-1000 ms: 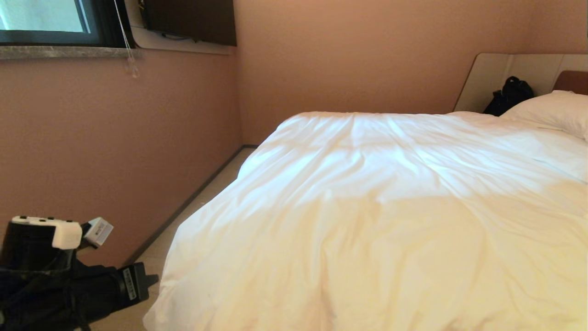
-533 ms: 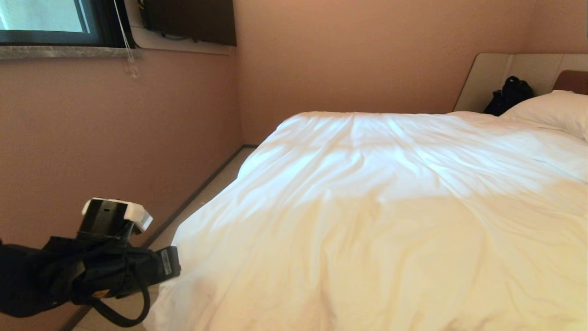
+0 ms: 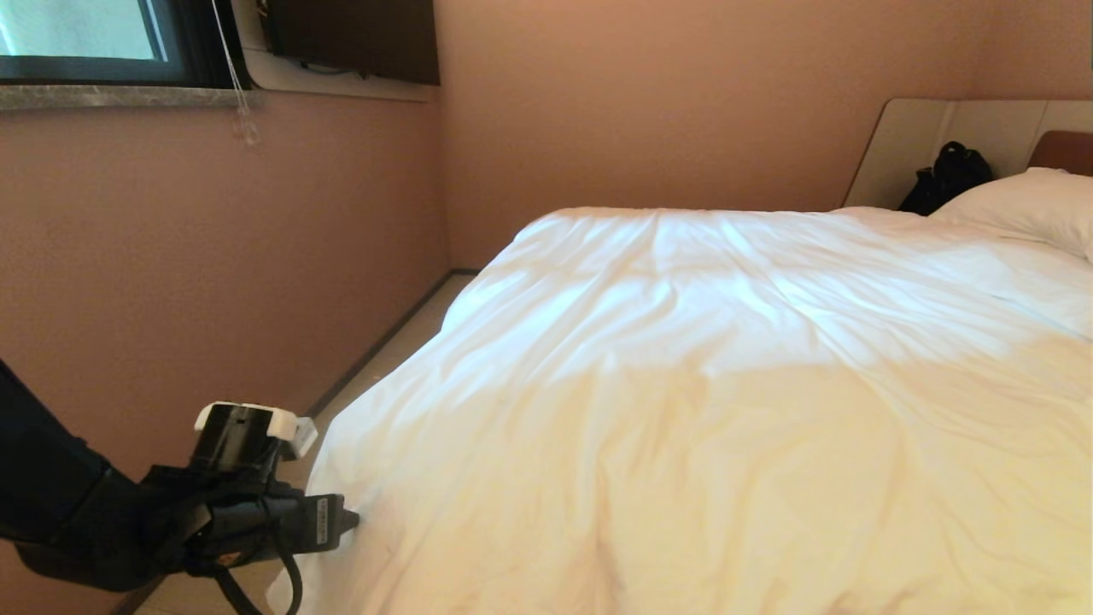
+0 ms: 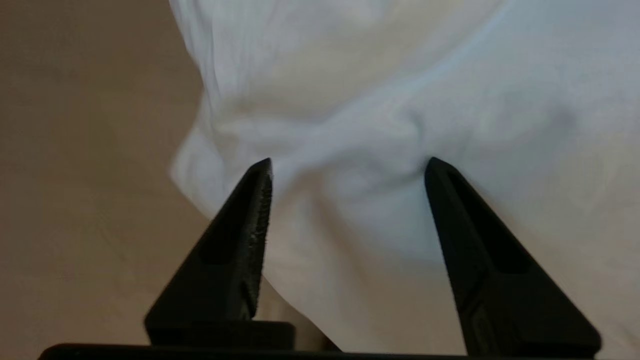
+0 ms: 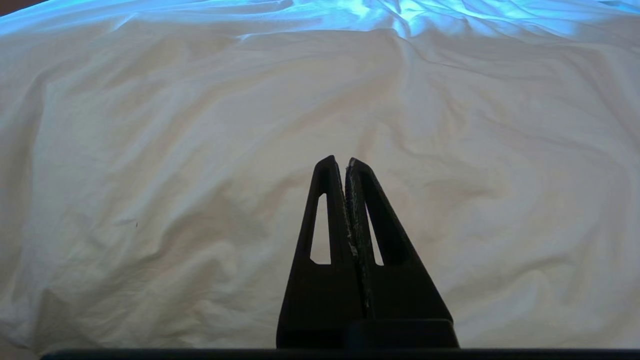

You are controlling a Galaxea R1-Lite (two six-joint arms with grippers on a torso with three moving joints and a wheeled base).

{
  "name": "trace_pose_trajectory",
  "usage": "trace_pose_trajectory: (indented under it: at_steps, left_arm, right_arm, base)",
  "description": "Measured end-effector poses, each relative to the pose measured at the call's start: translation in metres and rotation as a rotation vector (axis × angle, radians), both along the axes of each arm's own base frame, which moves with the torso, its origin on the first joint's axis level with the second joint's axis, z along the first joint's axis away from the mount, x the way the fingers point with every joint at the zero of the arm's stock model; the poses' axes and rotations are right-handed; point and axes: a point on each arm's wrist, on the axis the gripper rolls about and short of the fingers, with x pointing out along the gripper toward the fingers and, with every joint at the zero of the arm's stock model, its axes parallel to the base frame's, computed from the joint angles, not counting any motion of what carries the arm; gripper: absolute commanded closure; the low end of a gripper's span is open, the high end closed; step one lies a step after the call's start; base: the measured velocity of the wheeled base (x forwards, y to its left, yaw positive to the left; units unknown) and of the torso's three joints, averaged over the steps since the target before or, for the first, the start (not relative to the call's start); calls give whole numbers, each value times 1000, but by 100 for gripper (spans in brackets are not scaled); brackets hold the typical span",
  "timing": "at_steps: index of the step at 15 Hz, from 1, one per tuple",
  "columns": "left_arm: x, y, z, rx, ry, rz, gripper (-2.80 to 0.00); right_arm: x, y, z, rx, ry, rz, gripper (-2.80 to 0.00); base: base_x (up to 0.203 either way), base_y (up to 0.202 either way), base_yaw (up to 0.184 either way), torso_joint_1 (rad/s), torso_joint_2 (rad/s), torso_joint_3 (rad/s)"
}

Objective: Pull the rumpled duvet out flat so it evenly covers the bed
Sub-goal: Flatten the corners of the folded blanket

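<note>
The white creased duvet (image 3: 726, 401) is spread over the bed and hides the mattress; only the brown headboard (image 3: 1063, 149) shows at the far right. The duvet's near-left edge hangs toward the floor. My left gripper (image 3: 354, 518) is low at that corner with its tip against the hanging cloth. In the left wrist view it (image 4: 350, 162) stands open, both fingertips touching a bulge of the duvet (image 4: 400, 75). My right gripper (image 5: 341, 160) is shut and empty, hovering over the duvet (image 5: 200, 125), outside the head view.
A pink wall (image 3: 213, 282) runs close along the bed's left side, leaving a narrow strip of floor (image 3: 384, 342). A white pillow (image 3: 1025, 209) and a black bag (image 3: 948, 175) lie at the head end. A window is high on the left.
My left arm has swung rightward and down from beside the wall until its tip meets the duvet's near-left edge. The duvet has not moved.
</note>
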Motion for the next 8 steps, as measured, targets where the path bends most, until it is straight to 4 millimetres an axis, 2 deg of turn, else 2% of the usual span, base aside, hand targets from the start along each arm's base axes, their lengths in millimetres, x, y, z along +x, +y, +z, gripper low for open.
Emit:
trace_pose_trajectory:
  at_steps: [3, 8]
  left_arm:
    - [1, 6, -16, 95, -120, -101, -280]
    - [12, 7, -54, 143, -190, -152, -280]
  right_arm:
    - [0, 0, 0, 0, 0, 0, 0]
    - [0, 0, 0, 0, 0, 0, 0]
  base:
    - [0, 0, 0, 0, 0, 0]
    - [0, 0, 0, 0, 0, 0]
